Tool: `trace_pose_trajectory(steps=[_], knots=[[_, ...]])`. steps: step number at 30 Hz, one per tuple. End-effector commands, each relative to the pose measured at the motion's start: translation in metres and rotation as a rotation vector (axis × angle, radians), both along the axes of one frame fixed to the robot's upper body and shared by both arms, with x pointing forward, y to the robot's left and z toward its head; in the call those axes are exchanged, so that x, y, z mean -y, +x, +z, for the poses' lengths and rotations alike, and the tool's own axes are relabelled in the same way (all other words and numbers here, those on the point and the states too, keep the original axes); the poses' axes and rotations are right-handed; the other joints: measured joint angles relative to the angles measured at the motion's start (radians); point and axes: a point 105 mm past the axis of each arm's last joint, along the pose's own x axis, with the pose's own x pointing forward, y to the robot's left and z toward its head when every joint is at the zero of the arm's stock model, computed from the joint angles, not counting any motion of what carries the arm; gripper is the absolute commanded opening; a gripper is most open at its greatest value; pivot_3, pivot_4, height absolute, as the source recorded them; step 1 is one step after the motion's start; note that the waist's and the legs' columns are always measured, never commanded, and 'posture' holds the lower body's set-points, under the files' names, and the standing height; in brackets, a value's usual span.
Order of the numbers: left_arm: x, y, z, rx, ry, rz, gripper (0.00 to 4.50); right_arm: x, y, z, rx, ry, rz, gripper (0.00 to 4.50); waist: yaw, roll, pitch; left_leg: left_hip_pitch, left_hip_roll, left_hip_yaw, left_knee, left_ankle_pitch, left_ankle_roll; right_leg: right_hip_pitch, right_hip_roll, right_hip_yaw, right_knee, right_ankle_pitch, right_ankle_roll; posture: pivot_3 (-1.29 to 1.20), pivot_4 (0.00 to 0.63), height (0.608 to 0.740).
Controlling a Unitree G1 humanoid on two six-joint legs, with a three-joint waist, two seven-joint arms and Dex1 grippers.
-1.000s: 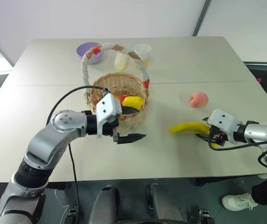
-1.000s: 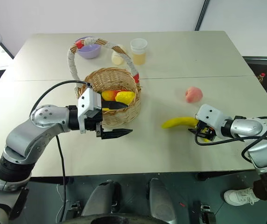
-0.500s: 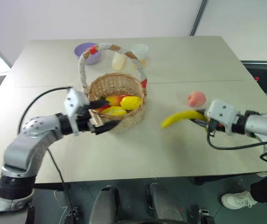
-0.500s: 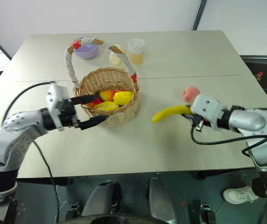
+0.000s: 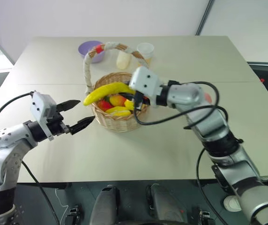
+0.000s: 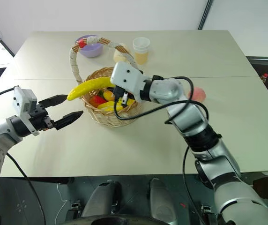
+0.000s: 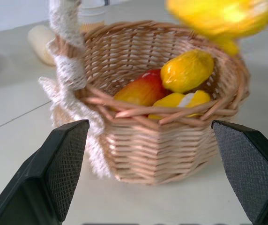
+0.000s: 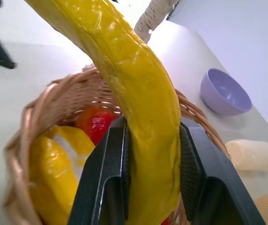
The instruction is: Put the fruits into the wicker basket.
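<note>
The wicker basket stands mid-table with its tall handle upright. Inside lie a yellow lemon, a red-orange fruit and another yellow piece. My right gripper is shut on the long yellow banana, held level just above the basket's rim, its free end sticking out past the left side. My left gripper hovers open and holding nothing, a short way left of the basket and pointing at it. The pink peach lies on the table to the right, partly behind my right arm.
At the back of the table stand a small purple bowl, a pale cream oblong object and a translucent cup. The table's front edge runs just before my arms.
My right gripper closed on the banana, lifted it off the table's right side and swung it left to above the basket. My left gripper drew back leftward from the basket, still open.
</note>
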Motion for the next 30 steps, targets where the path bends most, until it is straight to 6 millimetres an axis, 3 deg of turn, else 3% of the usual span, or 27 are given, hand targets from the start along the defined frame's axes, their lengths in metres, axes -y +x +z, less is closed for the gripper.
trace_pose_trajectory(steps=[1,2,5,11,13,15,19,22,24,30], knots=[[0.001,-0.006,0.011,0.040,-0.011,0.001,4.50,-0.003,0.004,0.012,0.069,0.001,-0.003,1.88,0.000,0.000,0.000,0.000,0.000,0.000,0.000,0.000,0.000,-0.001,0.000,0.000,0.001,0.000,0.000,0.00,0.150,0.740],[0.002,-0.007,0.010,0.037,-0.014,-0.003,4.50,-0.003,0.006,0.013,0.080,0.007,-0.009,2.15,-0.001,0.000,0.000,0.000,0.000,0.000,0.000,0.000,0.000,-0.001,0.001,0.000,0.001,0.000,0.000,0.00,0.150,0.740],[0.005,-0.009,0.010,0.028,-0.022,-0.018,4.50,-0.003,0.003,0.020,0.122,0.025,-0.002,3.50,-0.004,0.000,0.000,0.000,0.001,0.000,0.000,0.000,0.000,-0.001,0.002,0.000,0.002,0.000,0.000,0.00,0.150,0.740],[0.012,-0.007,0.013,0.024,-0.028,-0.052,4.50,0.020,-0.029,0.038,0.121,0.095,0.092,3.50,0.003,0.000,0.000,-0.001,0.001,-0.001,0.000,0.000,0.000,-0.002,0.003,0.000,0.002,0.000,0.000,0.00,0.150,0.740],[0.016,-0.006,0.016,0.028,-0.033,-0.073,4.50,0.038,-0.044,0.039,0.109,0.101,0.118,3.50,0.005,0.000,0.000,-0.001,0.000,-0.001,0.000,0.000,0.000,-0.001,0.002,-0.001,0.002,0.000,0.000,0.00,0.150,0.740],[0.026,-0.006,0.019,0.036,-0.048,-0.116,4.50,0.073,-0.045,0.027,0.045,0.074,0.034,3.50,0.011,0.000,0.000,-0.001,0.000,-0.001,0.000,0.000,0.000,-0.001,0.002,-0.001,0.002,0.000,0.000,0.00,0.150,0.740],[0.042,-0.005,0.022,0.043,-0.063,-0.176,4.50,0.137,-0.027,0.004,-0.034,0.043,-0.242,3.50,0.007,0.000,0.000,-0.001,0.000,0.000,0.001,0.000,0.000,0.001,0.001,-0.001,0.000,0.000,0.000,0.00,0.150,0.740],[0.063,-0.008,0.025,0.050,-0.088,-0.257,4.50,0.198,-0.006,-0.020,-0.084,0.066,-0.530,3.50,-0.001,-0.001,0.000,0.000,0.000,0.000,0.001,0.000,0.000,0.001,0.004,0.000,0.000,0.000,0.000,0.00,0.150,0.740],[0.076,-0.011,0.026,0.048,-0.099,-0.309,4.50,0.223,0.005,-0.033,-0.100,0.107,-0.654,3.50,-0.002,-0.001,0.000,0.001,0.000,0.000,0.001,0.000,0.000,0.001,0.006,0.001,0.002,0.000,0.000,0.00,0.150,0.740],[0.099,-0.016,0.026,0.044,-0.119,-0.395,4.50,0.253,0.037,-0.059,-0.140,0.223,-0.827,3.50,-0.010,0.001,0.000,0.003,0.000,0.002,0.001,0.001,0.000,0.001,0.008,0.003,0.003,0.000,0.000,0.00,0.150,0.740]])
